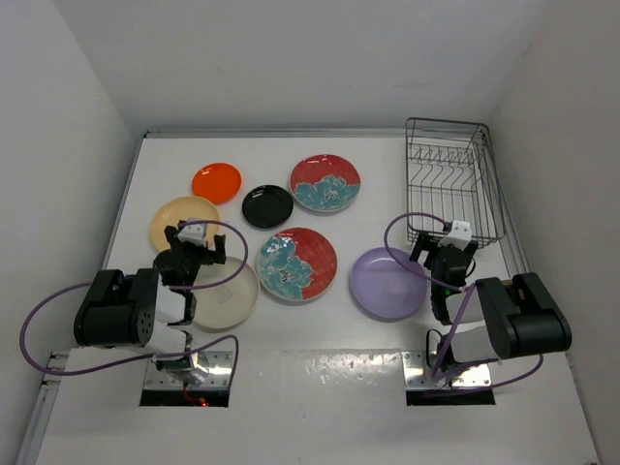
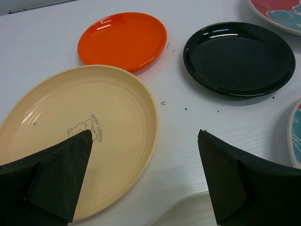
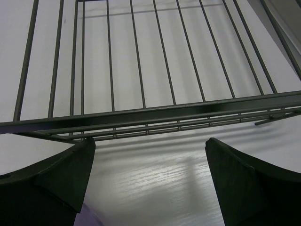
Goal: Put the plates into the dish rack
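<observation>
Left hand (image 2: 146, 135) hovering wide open, gripping nothing, over near rim of tan plate (image 2: 80, 122) printed "SWEET BEAR", right hand (image 3: 150, 143) gaping likewise, facing rack (image 3: 141, 115), other plates (image 1: 387, 281) lying flat on worktop (image 1: 387, 184).

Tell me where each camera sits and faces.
Top external: above, behind the bases, looking down at plates, dish rack; both arms show.
Left wrist: on left hand, facing tan plate, orange plate, black plate; fingers show.
Right wrist: on right hand, facing dish rack; fingers show.
Shared: top, right wrist see the dish rack.
</observation>
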